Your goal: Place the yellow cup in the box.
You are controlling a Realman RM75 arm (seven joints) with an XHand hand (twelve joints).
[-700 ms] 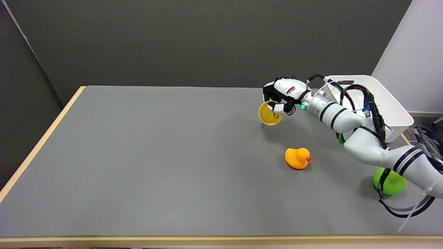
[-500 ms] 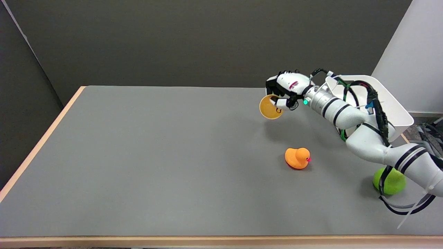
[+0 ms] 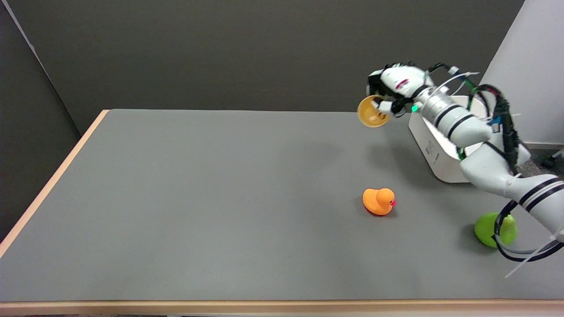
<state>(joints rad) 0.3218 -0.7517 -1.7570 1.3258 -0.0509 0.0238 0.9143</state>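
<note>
Fingers of the right hand (image 3: 393, 89) pinch the yellow cup (image 3: 372, 111) by its rim, up in the air just left of the white box (image 3: 434, 145) at the table's (image 3: 198, 198) far right.

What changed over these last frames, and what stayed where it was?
The right hand, holding the yellow cup throughout, rose and swung right toward the white box; the cup is not over it yet. The orange duck and the green object stayed put.
</note>
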